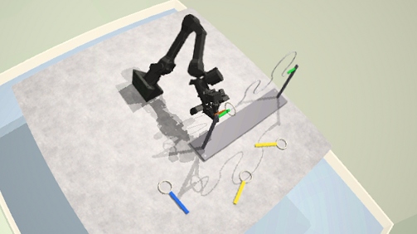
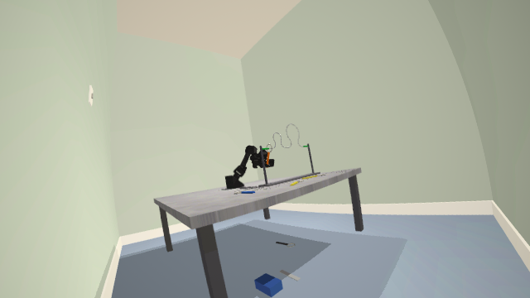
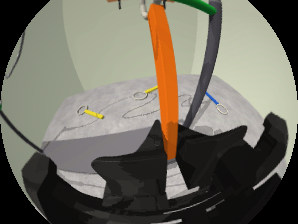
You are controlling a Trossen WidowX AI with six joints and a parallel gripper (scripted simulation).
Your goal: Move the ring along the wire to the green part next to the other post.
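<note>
The orange handle hangs down steeply from its pale ring, held by my gripper, which is shut on its lower part. The ring is around the wire near the inner end of the green part at the near post. Whether the ring touches the wire cannot be told. The thin grey wire winds from there to the other green part at the far post.
A grey base plate joins the posts on the table. Beyond it lie two rings with yellow handles and one with a blue handle. The near post stands close beside my gripper.
</note>
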